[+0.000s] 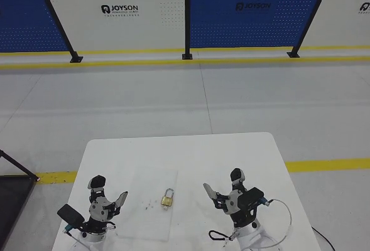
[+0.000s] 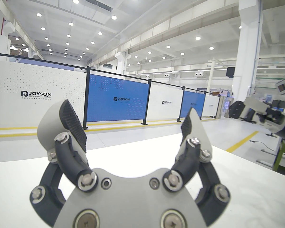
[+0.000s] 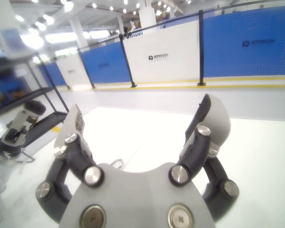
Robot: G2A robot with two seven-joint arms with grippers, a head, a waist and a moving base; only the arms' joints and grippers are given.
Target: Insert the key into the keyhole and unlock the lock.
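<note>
lock (image 1: 167,199) lying flat on the table (image 1: 235,150), between two sets of spread, empty fingers.
left gripper (image 1: 109,191) and right gripper (image 1: 222,183) flank it, neither touching. it looks small, dense, rigid and slick; i would pinch the flat body sides below the shackle (image 1: 169,191).

The lock (image 1: 166,201) is gold with a silver shackle (image 1: 169,191); the table (image 1: 235,157) is white.
</note>
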